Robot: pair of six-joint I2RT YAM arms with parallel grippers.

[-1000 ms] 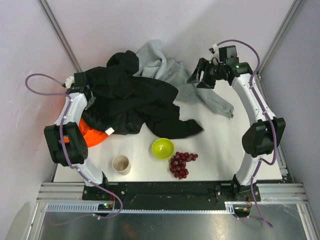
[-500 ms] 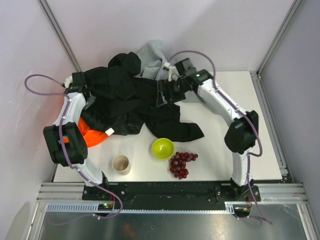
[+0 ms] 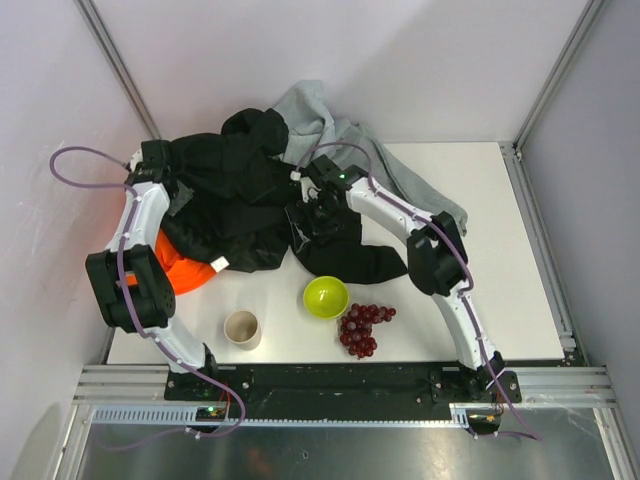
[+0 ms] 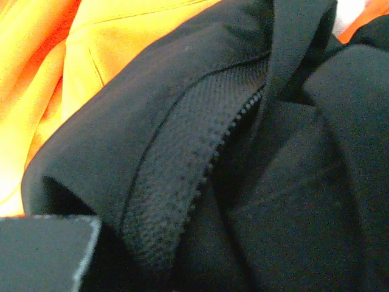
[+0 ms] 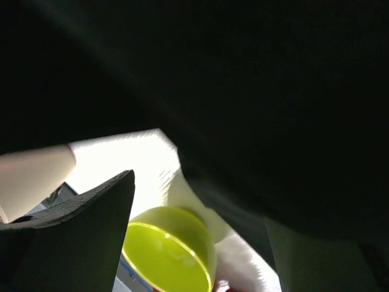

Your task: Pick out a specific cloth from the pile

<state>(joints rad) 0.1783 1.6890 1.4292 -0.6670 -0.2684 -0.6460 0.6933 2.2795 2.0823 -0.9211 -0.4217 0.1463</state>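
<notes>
My right hand, spread open, sits on the cloth; closing could also pinch the labelled black garment beside it.

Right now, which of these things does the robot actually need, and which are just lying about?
Part of the job: the pile of orange, grey and black garments; the plain black cloth; the right gripper at the black fabric.
Just lying about: green bowl; grapes; cup.
</notes>
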